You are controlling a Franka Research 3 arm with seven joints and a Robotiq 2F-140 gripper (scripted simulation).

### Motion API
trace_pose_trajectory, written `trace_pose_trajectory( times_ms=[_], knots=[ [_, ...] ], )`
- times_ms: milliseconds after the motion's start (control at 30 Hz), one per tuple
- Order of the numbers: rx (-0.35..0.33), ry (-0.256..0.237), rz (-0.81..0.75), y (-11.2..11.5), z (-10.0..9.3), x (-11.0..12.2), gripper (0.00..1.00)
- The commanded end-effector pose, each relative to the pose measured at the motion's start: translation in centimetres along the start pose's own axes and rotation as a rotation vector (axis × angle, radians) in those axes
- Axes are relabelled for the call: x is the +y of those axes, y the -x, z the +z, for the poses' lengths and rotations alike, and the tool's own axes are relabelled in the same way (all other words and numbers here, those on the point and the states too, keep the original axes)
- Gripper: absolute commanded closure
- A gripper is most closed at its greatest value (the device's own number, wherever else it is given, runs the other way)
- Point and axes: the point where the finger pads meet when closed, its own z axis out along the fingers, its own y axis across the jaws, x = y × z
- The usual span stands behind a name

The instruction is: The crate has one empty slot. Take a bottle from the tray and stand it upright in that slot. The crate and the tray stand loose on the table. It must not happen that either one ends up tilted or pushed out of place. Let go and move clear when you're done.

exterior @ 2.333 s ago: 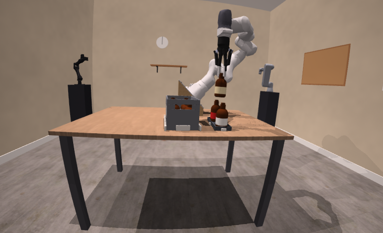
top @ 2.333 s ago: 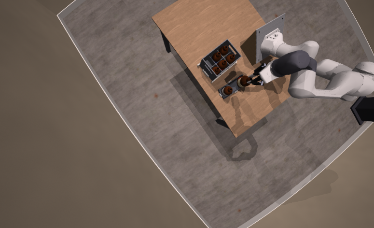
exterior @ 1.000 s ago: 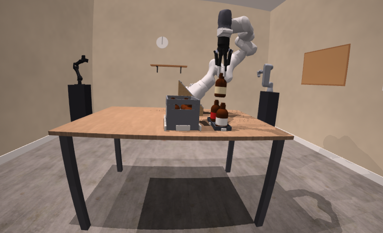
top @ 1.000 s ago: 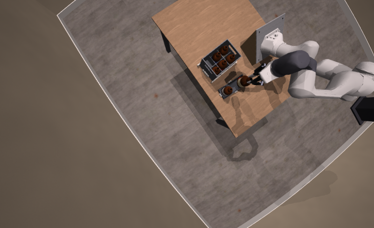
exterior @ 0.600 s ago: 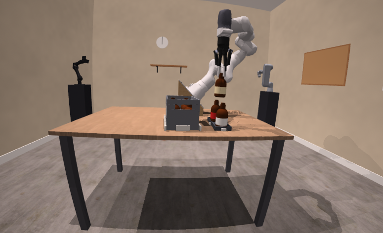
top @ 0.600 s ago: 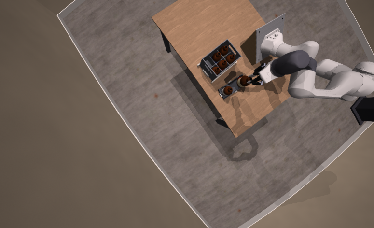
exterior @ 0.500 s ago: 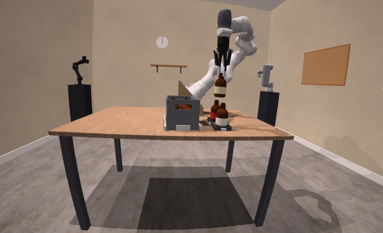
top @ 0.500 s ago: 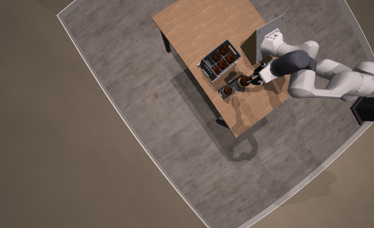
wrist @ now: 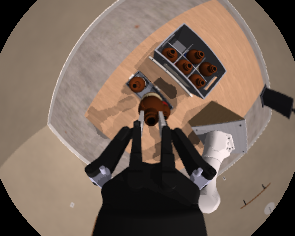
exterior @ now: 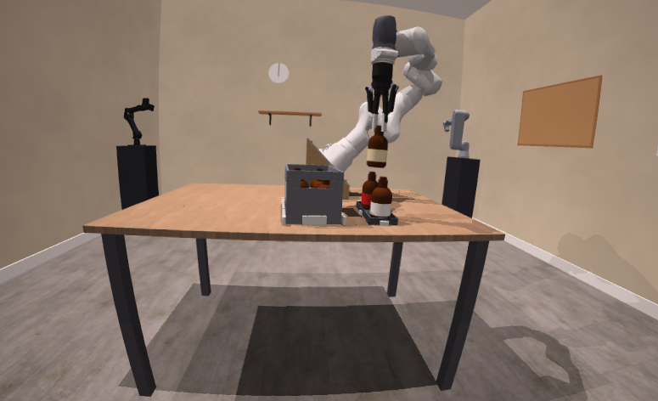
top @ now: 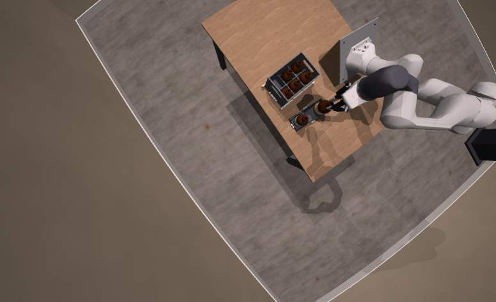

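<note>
My gripper [top: 331, 106] [exterior: 379, 124] [wrist: 151, 116] is shut on the neck of a brown bottle with a cream label [top: 322, 107] [exterior: 376, 155] [wrist: 154, 106]. The bottle hangs upright above the tray [top: 310, 114] [exterior: 394, 220], clear of it. A white-label bottle [top: 302, 119] [exterior: 380, 194] [wrist: 137, 84] and a red-label bottle [exterior: 368, 191] stand in the tray; the held bottle mostly hides the red-label one from above. The grey crate [top: 274, 94] [exterior: 313, 205] stands beside the tray with several brown bottles inside. Its empty slot [top: 277, 82] [wrist: 179, 46] is a corner one.
An upright grey panel [top: 358, 37] [wrist: 232, 131] stands on the table [top: 272, 29] [exterior: 211, 209] near the arm's side, beyond the crate. The crate's raised walls and slot dividers lie to one side of the held bottle. The tray is close beside the crate, with a narrow gap between.
</note>
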Motion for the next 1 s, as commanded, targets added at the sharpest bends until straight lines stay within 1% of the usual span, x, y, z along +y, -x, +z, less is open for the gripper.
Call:
trace_pose_trajectory(
  times_ms=[0,433,967],
  knots=[
    [0.007,-0.001,-0.004,-0.4,-0.3,0.2,1.0],
    [0.007,-0.001,-0.004,-1.3,-0.3,0.7,1.0],
    [0.007,-0.001,-0.004,-3.1,-0.4,1.6,1.0]
  ],
)
